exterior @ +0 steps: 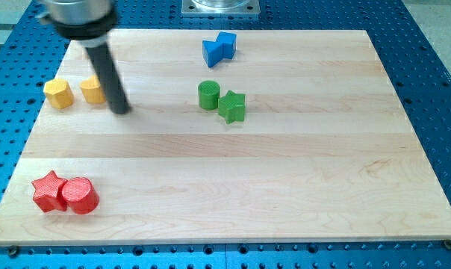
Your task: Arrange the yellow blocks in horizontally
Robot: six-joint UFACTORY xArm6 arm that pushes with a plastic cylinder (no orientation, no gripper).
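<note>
Two yellow blocks lie side by side near the board's left edge, in the upper left of the view: a yellow hexagon-like block (59,93) and, to its right, a second yellow block (92,90) whose right side is hidden by the rod. My tip (121,110) rests on the board just right of and slightly below the second yellow block, close to it or touching it. The two yellow blocks sit at nearly the same height in the view, with a small gap between them.
A blue block (219,48) lies near the top middle. A green cylinder (208,96) touches a green star (232,106) at the centre. A red star (48,191) touches a red cylinder (80,196) at the bottom left. The wooden board (285,187) sits on a blue perforated table.
</note>
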